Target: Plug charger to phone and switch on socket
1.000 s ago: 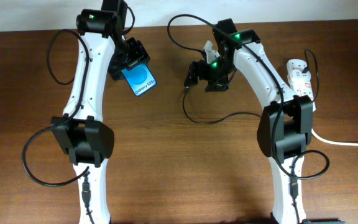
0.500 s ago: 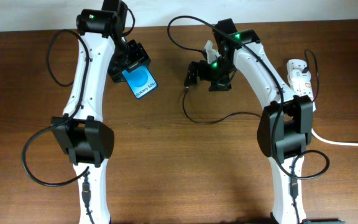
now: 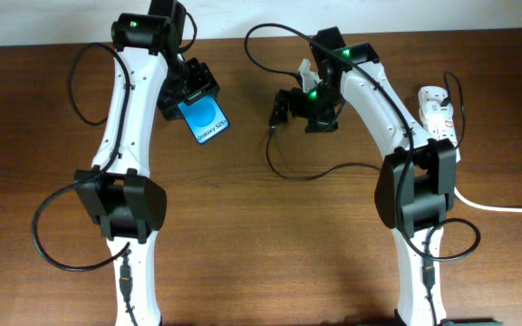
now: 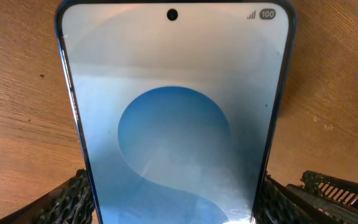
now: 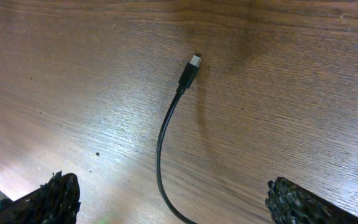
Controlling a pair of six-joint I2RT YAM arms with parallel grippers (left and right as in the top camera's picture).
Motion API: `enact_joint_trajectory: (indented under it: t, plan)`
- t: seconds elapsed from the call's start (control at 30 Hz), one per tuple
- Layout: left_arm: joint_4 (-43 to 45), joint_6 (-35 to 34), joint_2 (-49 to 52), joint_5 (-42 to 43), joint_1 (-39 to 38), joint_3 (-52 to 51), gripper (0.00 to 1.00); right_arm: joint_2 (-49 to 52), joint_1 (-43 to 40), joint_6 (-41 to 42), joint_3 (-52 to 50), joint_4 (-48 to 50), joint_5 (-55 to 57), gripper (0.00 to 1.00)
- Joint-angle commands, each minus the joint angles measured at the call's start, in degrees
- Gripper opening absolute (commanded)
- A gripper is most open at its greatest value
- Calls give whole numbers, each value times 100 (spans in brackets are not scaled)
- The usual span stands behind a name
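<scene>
My left gripper [image 3: 191, 91] is shut on the phone [image 3: 203, 118] and holds it at the back left; the blue screen faces up. In the left wrist view the phone [image 4: 176, 112] fills the frame between both fingers [image 4: 173, 205]. My right gripper [image 3: 295, 116] is open and empty, above the table. The charger [image 3: 279, 171] is a thin black cable lying in a curve on the wood. In the right wrist view the charger [image 5: 161, 134] runs between the wide-open fingers [image 5: 176, 202], untouched, with its plug tip [image 5: 193, 62] ahead. The white socket [image 3: 438, 113] lies at the far right.
A thick white cord [image 3: 506, 208] runs from the socket off the right edge. The arms' own black cables loop beside each arm, one at the left [image 3: 48, 240]. Bare wooden table lies between the two arms.
My right gripper has opened slightly wider. The left gripper and the phone have not moved.
</scene>
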Motion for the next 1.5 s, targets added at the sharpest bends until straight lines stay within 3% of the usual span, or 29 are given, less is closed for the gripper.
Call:
enact_joint_trajectory:
  t: [0.0,0.9,1.2,1.33,1.47]
  plan:
    - [-11,92,-109,85,0,166,0,-11,15,-59,133,17,76,98]
    - [332,2,-109,505,42,164,0,-11,15,-59,133,17,76,98]
    - [457,0,-107,-269,79,164,0,-11,15,-59,133,17,76,99]
    - [494,-2,-107,-291,256,162,0,-11,15,-57,133,527,70,98]
    - [490,-2,-63,-289,398,162,0,-11,22,-57,133,208,48,98]
